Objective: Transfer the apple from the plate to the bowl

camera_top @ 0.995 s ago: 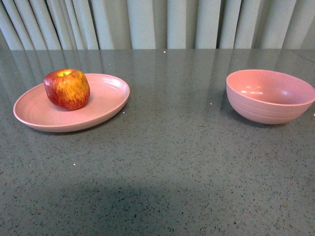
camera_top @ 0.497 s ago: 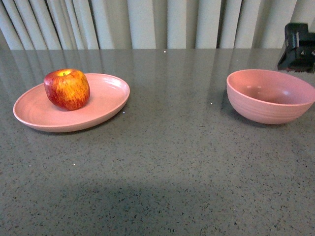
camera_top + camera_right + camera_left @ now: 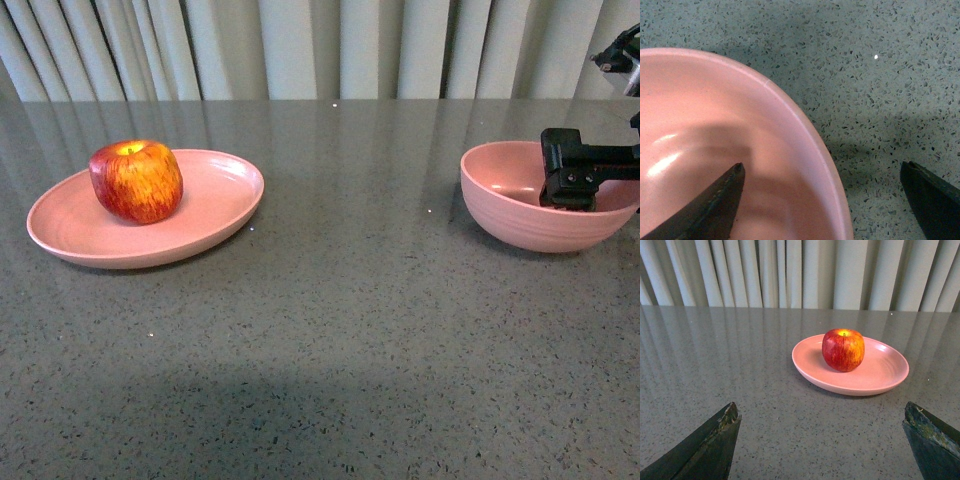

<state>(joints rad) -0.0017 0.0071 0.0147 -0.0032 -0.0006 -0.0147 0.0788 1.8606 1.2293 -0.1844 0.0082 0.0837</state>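
Note:
The red and yellow apple [image 3: 136, 181] sits on the back left part of the shallow pink plate [image 3: 215, 205] at the table's left. The deep pink bowl [image 3: 520, 215] stands empty at the right. My right gripper [image 3: 570, 185] hangs open at the bowl's far right rim. In the right wrist view the right gripper [image 3: 821, 167] straddles the bowl [image 3: 715, 150] rim, with one finger inside and the other outside. The left gripper [image 3: 820, 407] is open and holds nothing. It faces the apple [image 3: 843, 350] on the plate [image 3: 880, 375] from a distance. The left arm is outside the front view.
A grey speckled tabletop [image 3: 340, 300] runs between the plate and the bowl. Pale pleated curtains [image 3: 300, 45] hang behind the table's far edge.
The right gripper entered the front view from the upper right and dropped to the bowl's rim. The apple, plate and bowl stayed put.

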